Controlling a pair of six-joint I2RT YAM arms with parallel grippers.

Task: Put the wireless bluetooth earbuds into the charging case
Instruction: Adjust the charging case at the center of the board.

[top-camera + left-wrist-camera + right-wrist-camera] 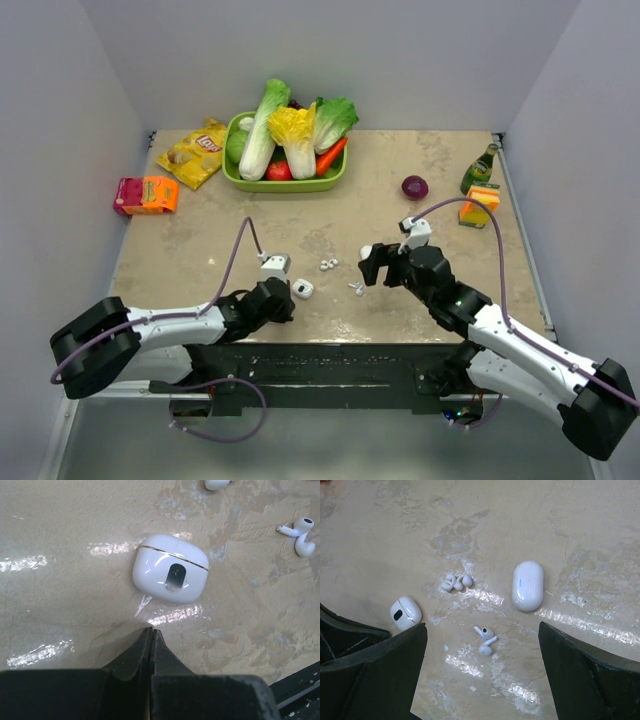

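Observation:
The charging case (170,568) is a small white rounded case with a dark oval detail and its lid closed. It lies on the table just beyond my left gripper (151,630), which is shut and empty. It also shows in the top view (303,289) and the right wrist view (405,612). One pair of white earbuds (485,639) lies on the table clear of my open right gripper (482,625). A second pair of earbuds (456,581) lies farther off. In the top view the pairs (357,288) (327,265) lie between my left gripper (285,298) and right gripper (368,265).
A longer white oval case (527,586) lies closed near the earbuds. At the back are a green tub of vegetables (285,182), a chips bag (195,152), a red-orange box (146,195), a red onion (414,187), a green bottle (479,168) and a yellow carton (478,206).

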